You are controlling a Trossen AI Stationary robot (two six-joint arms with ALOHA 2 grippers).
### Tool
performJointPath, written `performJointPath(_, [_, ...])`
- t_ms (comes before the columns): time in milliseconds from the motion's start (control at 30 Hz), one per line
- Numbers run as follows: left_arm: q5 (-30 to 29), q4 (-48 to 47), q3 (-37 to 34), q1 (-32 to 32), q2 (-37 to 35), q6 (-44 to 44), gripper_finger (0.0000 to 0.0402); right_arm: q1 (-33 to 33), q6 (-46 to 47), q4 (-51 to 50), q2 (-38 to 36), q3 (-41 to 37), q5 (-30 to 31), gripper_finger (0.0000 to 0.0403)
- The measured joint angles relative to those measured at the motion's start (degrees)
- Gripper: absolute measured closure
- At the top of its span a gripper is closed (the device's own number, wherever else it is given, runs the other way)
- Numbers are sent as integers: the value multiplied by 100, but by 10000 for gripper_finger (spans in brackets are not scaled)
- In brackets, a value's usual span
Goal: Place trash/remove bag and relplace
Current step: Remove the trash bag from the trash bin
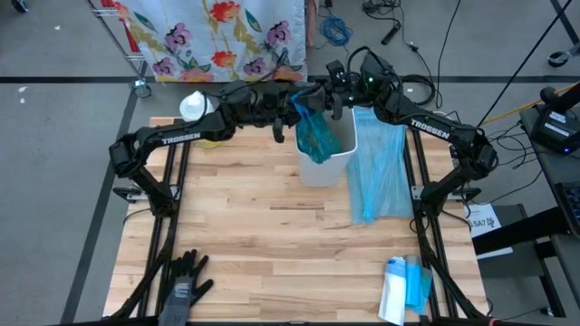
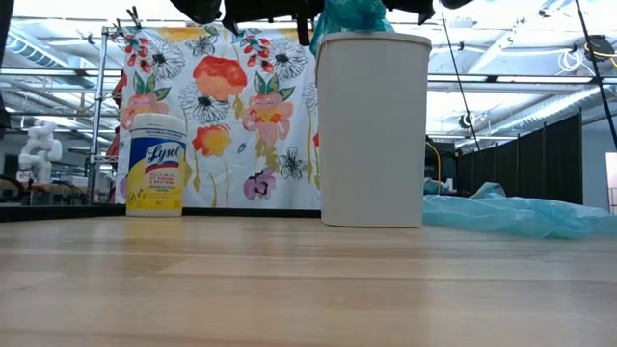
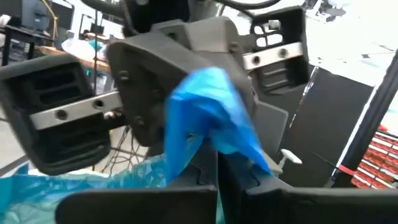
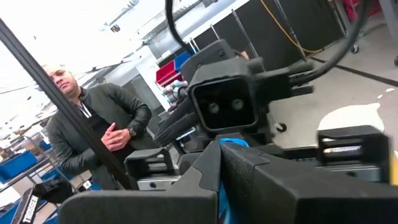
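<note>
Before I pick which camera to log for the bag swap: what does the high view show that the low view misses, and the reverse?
Only the high view shows the black glove, the pack of bags at the near edge, and both shut grippers, left gripper and right gripper, pinching the blue bag over the bin. Only the low view shows the Lysol label on the wipes canister. Both show the white bin and the spare bag lying beside it.

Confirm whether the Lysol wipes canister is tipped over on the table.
No, the Lysol wipes canister stands upright on the wooden table, to one side of the white trash bin.
</note>
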Motion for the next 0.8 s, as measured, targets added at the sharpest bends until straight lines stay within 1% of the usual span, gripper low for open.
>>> performJointPath(300, [165,18,22,-9,-39,-111,401,-149,26,-72,2,280,-143,403])
performJointPath(567, [182,44,22,66,-39,-140,401,-145,-395,-842,4,281,-142,403])
performJointPath(800, [313,66,22,115,-55,-142,401,-143,-427,-753,4,281,-117,403])
